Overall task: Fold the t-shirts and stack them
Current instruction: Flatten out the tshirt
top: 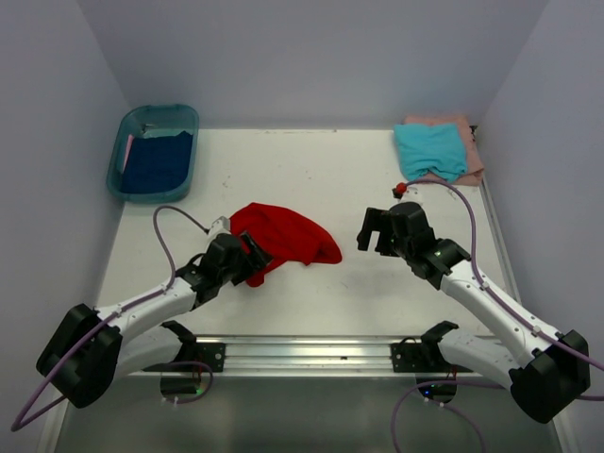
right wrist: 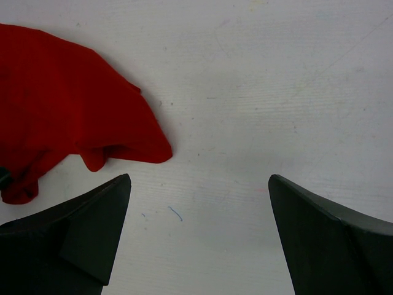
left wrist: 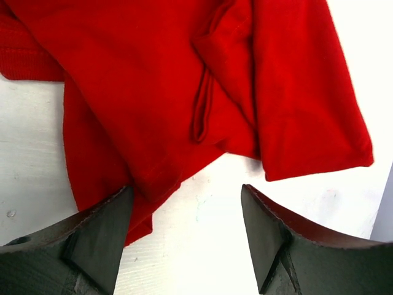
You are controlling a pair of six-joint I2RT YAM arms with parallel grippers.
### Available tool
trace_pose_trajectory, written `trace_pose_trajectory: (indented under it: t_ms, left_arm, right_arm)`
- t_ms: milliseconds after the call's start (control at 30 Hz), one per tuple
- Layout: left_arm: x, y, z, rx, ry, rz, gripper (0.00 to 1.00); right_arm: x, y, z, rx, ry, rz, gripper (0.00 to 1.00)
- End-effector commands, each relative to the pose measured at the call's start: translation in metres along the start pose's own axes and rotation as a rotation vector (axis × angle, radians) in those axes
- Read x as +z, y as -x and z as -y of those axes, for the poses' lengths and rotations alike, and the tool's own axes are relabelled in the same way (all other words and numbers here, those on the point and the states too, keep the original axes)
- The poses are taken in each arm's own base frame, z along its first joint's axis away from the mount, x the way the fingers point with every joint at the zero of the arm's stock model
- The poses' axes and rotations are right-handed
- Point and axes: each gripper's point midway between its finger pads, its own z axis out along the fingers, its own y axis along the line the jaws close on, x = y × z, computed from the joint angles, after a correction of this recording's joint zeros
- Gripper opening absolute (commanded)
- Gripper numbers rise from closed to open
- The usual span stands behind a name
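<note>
- Two arms bolted at the near edge, one either side of a metal rail (top: 302, 351).
- Left gripper (left wrist: 187, 196) spread wide, clamped on nothing, low over the near-left edge of the red t-shirt (left wrist: 153, 80); hem running under the left finger, contact impossible to judge.
- Right gripper (right wrist: 199, 181) likewise parted and empty, above bare table (top: 359, 179), with the red cloth's right edge near but apart.
- At least five t-shirts counted, two of them pink.
- Red one crumpled in a heap at mid-table between the two grippers, a sleeve and a folded seam visible in the left wrist view.
- Open white surface right of the heap and beyond it.
- Small red-and-dark item (top: 400, 190) by the right cable, too small to name.
- Dark blue t-shirt (top: 159, 162) inside one teal tub (top: 160, 109) at the far-left corner, partly hidden by its wall.
- Teal t-shirt (top: 431, 149) folded atop a pink t-shirt (top: 475, 156) at the far-right corner, against the walls; only pink margins showing.
</note>
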Motion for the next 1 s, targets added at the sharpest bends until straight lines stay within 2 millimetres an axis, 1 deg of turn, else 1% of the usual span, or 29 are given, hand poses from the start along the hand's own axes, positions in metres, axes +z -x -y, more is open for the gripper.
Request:
trace_pose_trajectory:
  t_ms: [0, 33, 100, 133, 167, 200, 233, 267, 400, 433, 500, 533, 567, 633, 733, 800, 900, 967]
  left_arm:
    - [-0.004, 0.012, 0.011, 0.01, -0.032, 0.049, 0.73]
    - [-0.004, 0.016, 0.02, 0.011, -0.073, 0.068, 0.71]
    - [0.001, 0.012, 0.013, 0.019, -0.067, 0.067, 0.65]
    - [0.003, 0.013, 0.015, 0.017, -0.078, 0.075, 0.56]
    - [0.006, 0.011, 0.011, 0.021, -0.073, 0.074, 0.51]
    - [0.009, 0.008, 0.008, 0.026, -0.064, 0.064, 0.46]
    - [0.011, 0.007, 0.01, 0.028, -0.076, 0.063, 0.36]
    - [0.014, 0.004, 0.006, 0.03, -0.062, 0.052, 0.33]
    - [0.016, 0.004, 0.006, 0.035, -0.057, 0.05, 0.23]
    - [0.016, 0.005, 0.007, 0.038, -0.06, 0.052, 0.15]
    - [0.013, 0.008, 0.01, 0.041, -0.067, 0.063, 0.09]
    - [0.013, 0.01, 0.009, 0.044, -0.06, 0.072, 0.03]
    - [0.011, 0.012, 0.01, 0.044, -0.066, 0.08, 0.0]
    - [0.01, 0.013, 0.009, 0.051, -0.061, 0.087, 0.0]
    - [0.006, 0.016, 0.012, 0.056, -0.071, 0.097, 0.0]
    - [0.004, 0.02, 0.011, 0.056, -0.068, 0.117, 0.0]
    - [0.001, 0.023, 0.009, 0.059, -0.059, 0.133, 0.0]
    - [-0.002, 0.025, 0.011, 0.062, -0.065, 0.139, 0.0]
  right_arm:
    - [0.001, 0.002, -0.001, 0.001, 0.005, 0.02, 0.99]
    - [0.001, 0.002, -0.002, 0.0, 0.009, 0.022, 0.98]
    - [0.002, 0.001, -0.002, 0.001, 0.011, 0.016, 0.95]
    - [0.003, 0.001, -0.003, 0.0, 0.016, 0.016, 0.94]
    - [0.002, 0.001, -0.004, -0.003, 0.021, 0.014, 0.91]
    - [0.003, 0.0, -0.004, -0.002, 0.021, 0.012, 0.9]
    - [0.003, -0.001, -0.003, -0.002, 0.021, 0.011, 0.89]
    - [0.002, -0.001, -0.004, -0.003, 0.022, 0.01, 0.88]
    - [0.0, 0.0, -0.003, -0.004, 0.024, 0.016, 0.86]
    - [0.0, -0.001, -0.002, -0.003, 0.023, 0.015, 0.86]
    - [-0.001, -0.001, -0.003, -0.005, 0.028, 0.017, 0.85]
    - [-0.001, -0.002, -0.003, -0.005, 0.028, 0.017, 0.84]
    - [-0.001, -0.002, -0.003, -0.003, 0.032, 0.016, 0.84]
    - [-0.001, -0.002, -0.005, -0.004, 0.044, 0.016, 0.81]
    - [0.0, -0.005, -0.01, -0.01, 0.073, 0.009, 0.69]
    - [0.001, -0.006, -0.011, -0.009, 0.083, 0.005, 0.67]
    - [0.001, -0.008, -0.012, -0.011, 0.092, -0.002, 0.61]
    - [0.001, -0.008, -0.013, -0.011, 0.096, -0.005, 0.59]
